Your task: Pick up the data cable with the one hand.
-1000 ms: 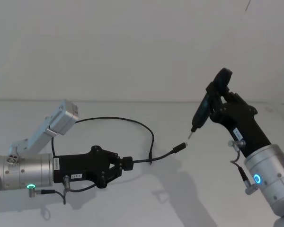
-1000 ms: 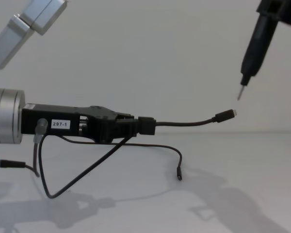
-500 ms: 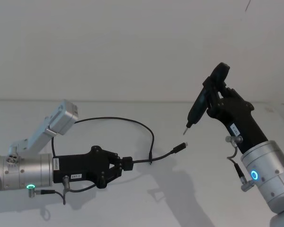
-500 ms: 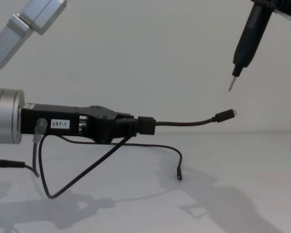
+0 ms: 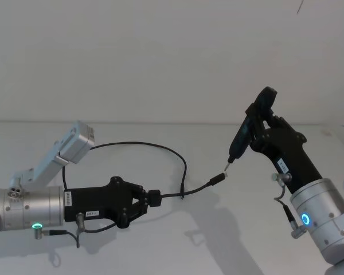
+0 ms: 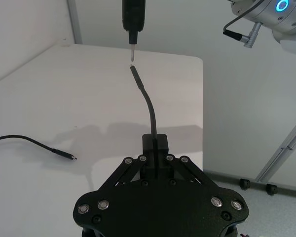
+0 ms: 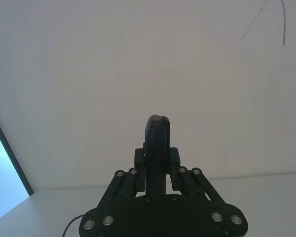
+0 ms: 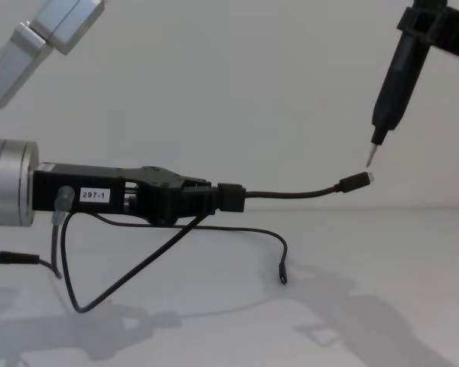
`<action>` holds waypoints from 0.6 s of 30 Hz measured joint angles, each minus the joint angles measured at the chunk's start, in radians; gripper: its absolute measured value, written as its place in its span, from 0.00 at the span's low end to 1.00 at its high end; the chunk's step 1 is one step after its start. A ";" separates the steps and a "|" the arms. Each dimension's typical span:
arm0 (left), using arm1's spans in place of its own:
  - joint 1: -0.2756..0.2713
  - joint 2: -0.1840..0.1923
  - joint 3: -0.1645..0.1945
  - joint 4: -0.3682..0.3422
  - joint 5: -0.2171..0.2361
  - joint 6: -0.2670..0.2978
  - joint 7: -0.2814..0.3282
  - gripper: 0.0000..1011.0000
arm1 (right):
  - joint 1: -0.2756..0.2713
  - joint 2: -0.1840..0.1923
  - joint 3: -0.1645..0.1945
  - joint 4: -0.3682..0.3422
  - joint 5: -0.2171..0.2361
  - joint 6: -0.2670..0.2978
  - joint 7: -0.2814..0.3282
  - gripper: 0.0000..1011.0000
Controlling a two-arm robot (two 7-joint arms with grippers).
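While held above the white desk (image 5: 160, 252):
Left gripper (image 5: 146, 200): jaws clamped on the cord of the data cable (image 5: 155, 148).
Cable: free plug stuck out past that gripper, rest looped behind it.
Right gripper (image 5: 258, 129): beyond that plug, jaws gripping a pen-shaped tool (image 8: 394, 84), tip just above it.

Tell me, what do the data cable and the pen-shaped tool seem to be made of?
The data cable looks rubbery: matt black, bending in a smooth curve. The pen-shaped tool looks like black plastic with faint sheen; its thin tip appears to be bright metal.
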 joint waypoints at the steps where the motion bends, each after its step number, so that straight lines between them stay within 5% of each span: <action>1: 0.000 0.000 0.000 0.000 0.000 0.000 0.000 0.04 | 0.000 0.000 0.000 0.003 -0.001 -0.001 0.000 0.28; 18: 0.000 0.000 0.000 0.000 0.000 0.000 0.000 0.04 | -0.006 -0.003 0.006 0.028 -0.021 -0.012 0.010 0.28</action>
